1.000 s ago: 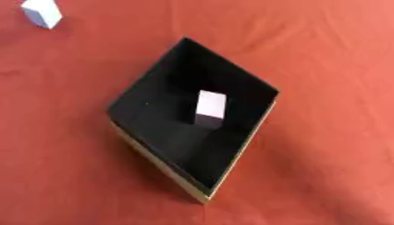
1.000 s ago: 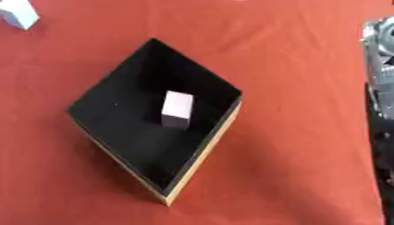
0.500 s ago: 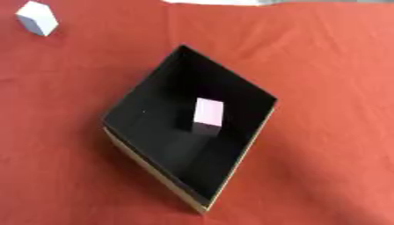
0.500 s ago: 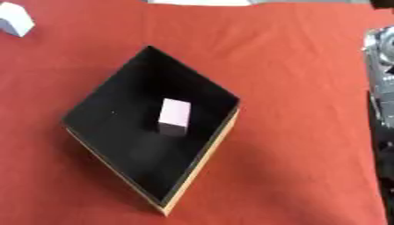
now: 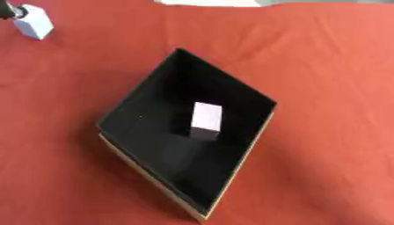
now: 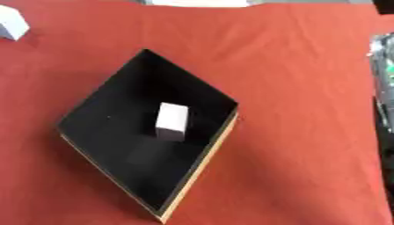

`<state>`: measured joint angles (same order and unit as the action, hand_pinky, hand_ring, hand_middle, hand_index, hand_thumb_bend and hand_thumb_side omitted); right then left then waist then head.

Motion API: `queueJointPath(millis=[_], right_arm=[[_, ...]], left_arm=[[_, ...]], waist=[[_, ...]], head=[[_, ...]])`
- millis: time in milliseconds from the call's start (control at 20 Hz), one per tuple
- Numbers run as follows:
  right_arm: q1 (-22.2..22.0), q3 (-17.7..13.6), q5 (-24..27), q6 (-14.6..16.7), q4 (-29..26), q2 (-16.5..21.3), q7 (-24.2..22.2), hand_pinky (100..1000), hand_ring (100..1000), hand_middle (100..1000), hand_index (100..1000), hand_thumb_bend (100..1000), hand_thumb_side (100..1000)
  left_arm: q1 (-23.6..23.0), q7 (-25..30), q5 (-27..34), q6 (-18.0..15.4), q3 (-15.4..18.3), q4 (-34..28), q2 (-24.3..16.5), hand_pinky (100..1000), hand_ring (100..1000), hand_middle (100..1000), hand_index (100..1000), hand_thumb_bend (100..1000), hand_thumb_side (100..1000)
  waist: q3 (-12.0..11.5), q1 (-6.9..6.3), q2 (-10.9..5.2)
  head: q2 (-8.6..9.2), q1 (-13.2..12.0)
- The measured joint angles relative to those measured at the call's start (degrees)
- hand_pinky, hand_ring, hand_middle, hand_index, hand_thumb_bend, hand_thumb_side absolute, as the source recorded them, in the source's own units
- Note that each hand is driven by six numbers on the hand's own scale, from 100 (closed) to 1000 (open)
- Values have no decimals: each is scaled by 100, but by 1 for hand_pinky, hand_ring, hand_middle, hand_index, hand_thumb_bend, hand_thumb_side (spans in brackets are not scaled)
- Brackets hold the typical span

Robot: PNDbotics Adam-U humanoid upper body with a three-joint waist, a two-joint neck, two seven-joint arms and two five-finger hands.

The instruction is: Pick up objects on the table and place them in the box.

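Box (image 5: 146, 132): black inside, tan outer wall, open at the top; it sits on the desk turned corner-on, like a diamond, near the middle of both views.
Block in box (image 5: 206, 117): a pale, whitish block stands on the box floor, roughly central, a little toward the right-hand wall, apart from every wall.
Block on desk (image 5: 32, 26): a second pale block lies at the far left corner of the desk, well apart from the box; the right eye view cuts it at the left edge.
Dark shape (image 5: 6, 12): the tip of my left gripper shows at the left edge just beside that block; too little of it is seen to say whether it touches the block.
Desk (image 5: 323, 79): covered in red cloth.
Left hand: only its gripper tip shows, at the far left corner of the left eye view, by the block on the desk.
Right hand: shows in neither view.
Right edge (image 6: 382, 83): dark and silvery equipment in the right eye view only, off the red cloth; it cannot be made out.
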<state>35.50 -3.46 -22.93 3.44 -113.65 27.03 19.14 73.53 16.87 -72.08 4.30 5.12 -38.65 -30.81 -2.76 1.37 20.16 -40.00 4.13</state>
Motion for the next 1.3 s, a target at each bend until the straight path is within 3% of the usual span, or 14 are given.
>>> queueJointPath(millis=[150,650,1000,1300], right_arm=[[30,14,19,3,0,0,-4,806,680,599,800,100,675],[77,31,45,4,0,0,-24,806,679,597,800,100,677],[80,32,63,-6,0,1,-38,806,677,595,800,100,679],[82,32,82,-11,0,16,-42,807,676,594,800,100,681]], left_arm=[[33,-59,24,-67,-4,47,2,731,865,896,943,507,100],[75,417,-220,-168,-70,153,61,763,899,926,957,711,100],[77,614,-490,-155,-65,147,61,749,892,929,966,707,100],[80,600,-510,-139,-60,112,62,711,868,910,961,650,100]], waist=[[24,-8,6],[78,-16,70],[84,0,108],[84,17,139]], head=[[33,-7],[83,-55],[127,-55],[129,-53]])
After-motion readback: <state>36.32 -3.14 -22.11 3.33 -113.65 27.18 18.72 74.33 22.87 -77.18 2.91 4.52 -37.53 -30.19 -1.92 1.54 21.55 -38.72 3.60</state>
